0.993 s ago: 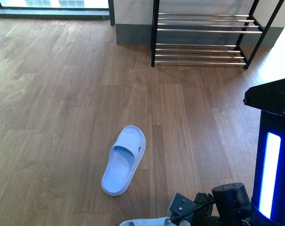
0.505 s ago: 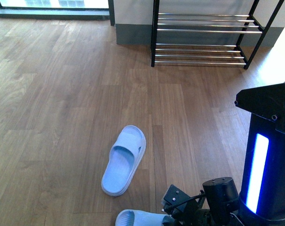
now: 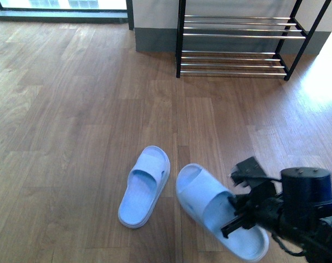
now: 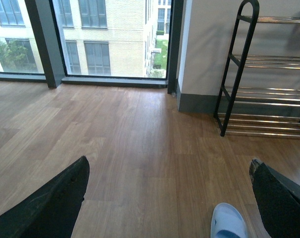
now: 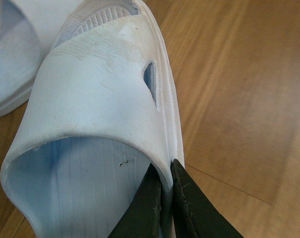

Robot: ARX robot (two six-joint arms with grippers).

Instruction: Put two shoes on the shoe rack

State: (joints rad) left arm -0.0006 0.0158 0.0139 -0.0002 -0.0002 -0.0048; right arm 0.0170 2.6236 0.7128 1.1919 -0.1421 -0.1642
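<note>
The two shoes are in plain sight in the front view. The shoe rack (image 3: 237, 44) stands at the far wall, a black frame with chrome bars, and shows in the left wrist view too (image 4: 269, 89). My right gripper (image 3: 235, 212) is shut on the side wall of a pale blue slide sandal (image 3: 210, 205), holding it low over the floor. In the right wrist view its fingers pinch the strap's edge (image 5: 165, 171) of that sandal (image 5: 100, 99). My left gripper (image 4: 169, 171) is open over bare floor, holding nothing.
A second pale blue slide sandal (image 3: 144, 186) lies on the wooden floor just left of the held one; its toe shows in the left wrist view (image 4: 229, 223). Tall windows (image 4: 115, 34) line the far left wall. Open floor stretches up to the rack.
My right arm has swung up from the bottom edge, bringing the held sandal fully into the front view, to the right of the sandal on the floor. That sandal has not moved.
</note>
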